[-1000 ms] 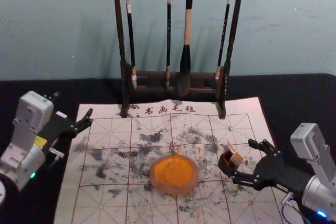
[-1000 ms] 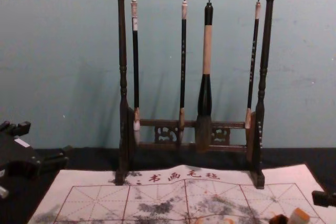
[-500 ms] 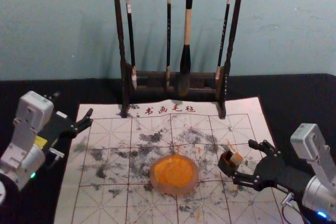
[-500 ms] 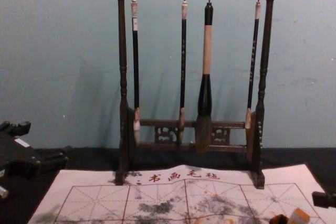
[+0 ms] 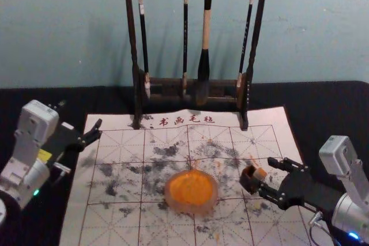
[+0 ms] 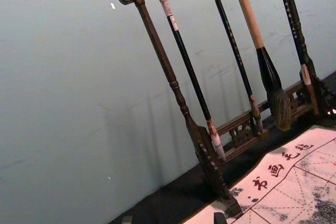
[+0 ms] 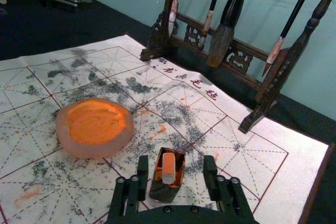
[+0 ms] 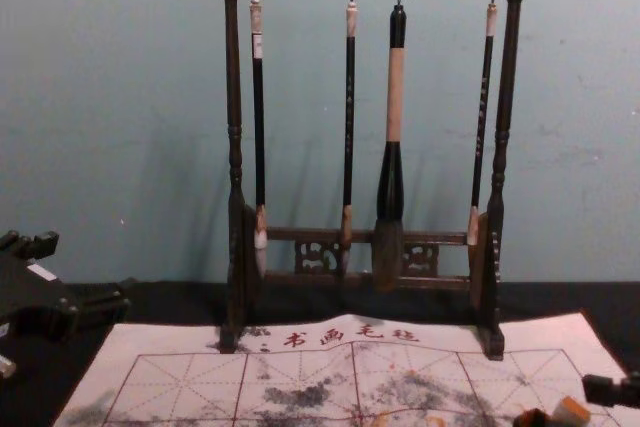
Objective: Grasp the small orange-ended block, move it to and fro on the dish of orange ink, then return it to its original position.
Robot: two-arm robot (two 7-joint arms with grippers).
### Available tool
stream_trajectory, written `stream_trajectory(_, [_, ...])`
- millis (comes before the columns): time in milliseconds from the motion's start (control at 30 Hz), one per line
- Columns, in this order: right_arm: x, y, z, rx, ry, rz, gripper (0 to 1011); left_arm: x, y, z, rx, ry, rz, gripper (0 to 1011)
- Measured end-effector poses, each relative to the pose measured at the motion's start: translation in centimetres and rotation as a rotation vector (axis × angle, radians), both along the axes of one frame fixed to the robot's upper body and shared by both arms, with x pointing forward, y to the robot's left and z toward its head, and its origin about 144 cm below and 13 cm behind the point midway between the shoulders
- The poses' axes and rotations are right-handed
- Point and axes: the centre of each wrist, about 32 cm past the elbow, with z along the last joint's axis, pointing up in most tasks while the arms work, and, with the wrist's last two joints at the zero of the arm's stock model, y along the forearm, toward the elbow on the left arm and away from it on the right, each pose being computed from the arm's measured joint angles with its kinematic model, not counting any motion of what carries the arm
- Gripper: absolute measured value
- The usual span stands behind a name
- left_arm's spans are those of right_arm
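Lower right: my right gripper (image 5: 267,174) is closing, its fingers either side of the orange-ended block (image 7: 168,166) in its dark holder (image 7: 164,191). Left gripper (image 5: 81,114), left side, parked wide.

Rack (image 8: 234,97): dark wood, carved, low gloss. Big brush (image 8: 395,97): glossy black on handle, pale matt wood-like grip. Mat (image 5: 115,223): matt, creased, paper or cloth, can't tell. Dish (image 7: 65,135): smooth, frosted, like glass or stone; ink (image 7: 94,121) uneven, streaky. Block (image 7: 168,167): smooth-faced. Box (image 7: 164,192): dark, shiny inside. Table cover (image 5: 328,108): matt black cloth. Wall (image 8: 120,77): painted, scuffed. Right gripper (image 5: 266,174): matt black.
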Motion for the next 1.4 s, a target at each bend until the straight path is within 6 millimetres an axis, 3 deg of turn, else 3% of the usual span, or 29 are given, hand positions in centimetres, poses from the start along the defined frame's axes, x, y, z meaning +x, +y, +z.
stream_trajectory(133, [0.0,0.0,0.0,0.0,0.0,0.0,486,0.0,0.0,0.0,0.0,0.0,0.0,1001])
stream_trajectory(333, [0.0,-0.01,0.0,0.0,-0.001,0.0,334,0.0,0.0,0.0,0.0,0.0,0.0,1001])
stream_trajectory(367, [0.0,-0.01,0.0,0.0,-0.001,0.0,262,0.0,0.0,0.0,0.0,0.0,0.0,1001])
stream_trajectory(600, [0.0,-0.01,0.0,0.0,-0.001,0.0,90,0.0,0.0,0.0,0.0,0.0,0.0,1001])
stream_trajectory(1400, [0.0,-0.03,0.02,0.002,-0.002,-0.002,90,0.0,0.0,0.0,0.0,0.0,0.0,1001])
